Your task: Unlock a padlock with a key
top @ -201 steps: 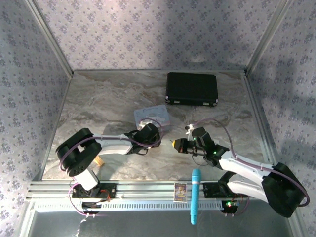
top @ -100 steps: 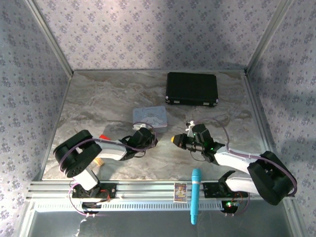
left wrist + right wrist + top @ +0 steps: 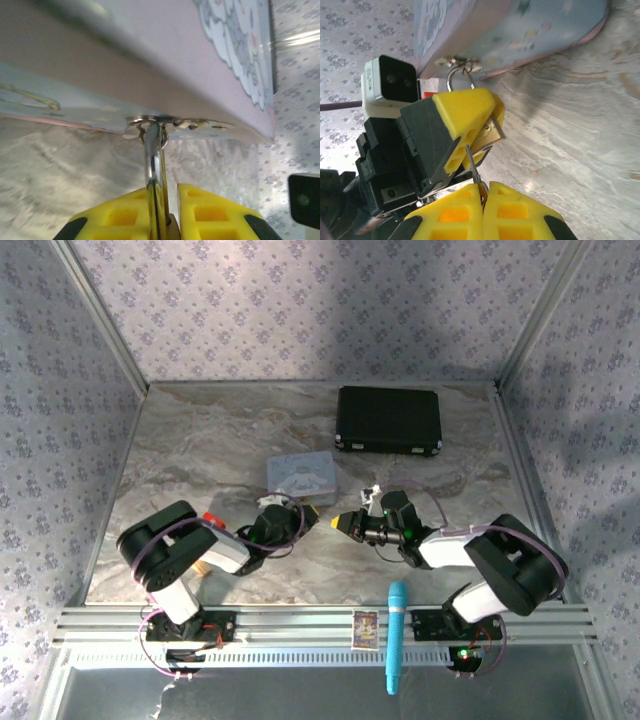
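The padlock's silvery shackle point(image 3: 154, 167) hangs from the hasp point(image 3: 172, 121) of the pastel tin point(image 3: 300, 474). My left gripper point(image 3: 170, 195) is shut on the padlock, whose brass body point(image 3: 493, 131) shows between its yellow fingers point(image 3: 465, 112). My right gripper point(image 3: 484, 189) is shut on a thin silver key point(image 3: 472, 164). The key's tip reaches up to the left finger's edge, just beside the brass body's underside; whether it is in the keyhole I cannot tell. In the top view the two grippers meet tip to tip, left point(image 3: 308, 512) and right point(image 3: 345, 523), just below the tin.
A black case point(image 3: 388, 420) lies at the back right. A blue pen-like tool point(image 3: 396, 636) rests across the front rail. A small red piece point(image 3: 212, 518) sits by the left arm. Marbled table point(image 3: 200, 440) stretches to the back left.
The right gripper has moved left with the key until it meets the left gripper. The left gripper has risen slightly, and the tin is about where it was.
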`<state>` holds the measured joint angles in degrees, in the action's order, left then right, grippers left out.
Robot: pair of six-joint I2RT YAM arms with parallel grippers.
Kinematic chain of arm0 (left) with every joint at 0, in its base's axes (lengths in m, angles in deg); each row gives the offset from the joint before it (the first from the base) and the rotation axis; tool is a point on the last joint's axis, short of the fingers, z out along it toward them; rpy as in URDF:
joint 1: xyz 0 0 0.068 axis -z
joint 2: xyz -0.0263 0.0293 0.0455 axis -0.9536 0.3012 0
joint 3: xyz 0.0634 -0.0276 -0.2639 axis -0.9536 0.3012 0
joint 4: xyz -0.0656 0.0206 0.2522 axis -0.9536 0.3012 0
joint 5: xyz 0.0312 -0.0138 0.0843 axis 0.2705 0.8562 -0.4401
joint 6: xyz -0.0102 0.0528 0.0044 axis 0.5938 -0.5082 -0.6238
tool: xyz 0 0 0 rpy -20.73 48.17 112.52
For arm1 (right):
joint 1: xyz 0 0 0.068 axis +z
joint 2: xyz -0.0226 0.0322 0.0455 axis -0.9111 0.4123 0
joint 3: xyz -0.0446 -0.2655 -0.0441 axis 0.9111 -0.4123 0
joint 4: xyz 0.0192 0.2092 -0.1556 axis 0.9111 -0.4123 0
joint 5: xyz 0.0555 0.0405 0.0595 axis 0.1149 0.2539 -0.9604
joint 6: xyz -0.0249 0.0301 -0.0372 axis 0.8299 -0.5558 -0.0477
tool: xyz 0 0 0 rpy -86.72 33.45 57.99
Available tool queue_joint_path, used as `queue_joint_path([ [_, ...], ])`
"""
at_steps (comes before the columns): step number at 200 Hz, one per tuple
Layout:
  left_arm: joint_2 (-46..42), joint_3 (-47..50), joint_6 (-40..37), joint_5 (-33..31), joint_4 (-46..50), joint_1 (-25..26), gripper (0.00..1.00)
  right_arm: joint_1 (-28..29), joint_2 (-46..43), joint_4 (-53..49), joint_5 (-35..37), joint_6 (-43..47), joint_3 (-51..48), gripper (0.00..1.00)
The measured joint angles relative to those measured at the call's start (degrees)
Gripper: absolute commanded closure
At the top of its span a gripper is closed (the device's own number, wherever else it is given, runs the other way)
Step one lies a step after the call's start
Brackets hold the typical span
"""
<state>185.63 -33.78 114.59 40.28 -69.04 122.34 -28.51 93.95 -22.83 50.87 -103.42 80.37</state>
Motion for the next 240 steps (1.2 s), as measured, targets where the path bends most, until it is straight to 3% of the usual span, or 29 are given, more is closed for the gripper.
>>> queue_joint_path([
  [30, 4.35, 1.25, 1.55, -1.09, -10.93, -0.11, 0.97, -0.66, 4.98, 8.2, -2.49, -3.43, -1.86, 1.0],
  [75, 5.73, 1.33, 3.26, -1.64, -14.45, -0.15, 0.98, -0.22, 9.11, 13.49, -4.17, -6.38, -2.45, 1.0],
  [137, -0.46, 0.92, 3.58, -1.38, -1.99, 0.02, 0.96, 1.33, 10.12, 14.45, -4.13, -7.13, -0.17, 1.0],
  [240, -2.49, 0.44, 5.22, -1.62, 6.51, 0.02, 0.91, 3.34, 11.23, 16.31, -2.43, -10.25, -1.84, 1.0],
])
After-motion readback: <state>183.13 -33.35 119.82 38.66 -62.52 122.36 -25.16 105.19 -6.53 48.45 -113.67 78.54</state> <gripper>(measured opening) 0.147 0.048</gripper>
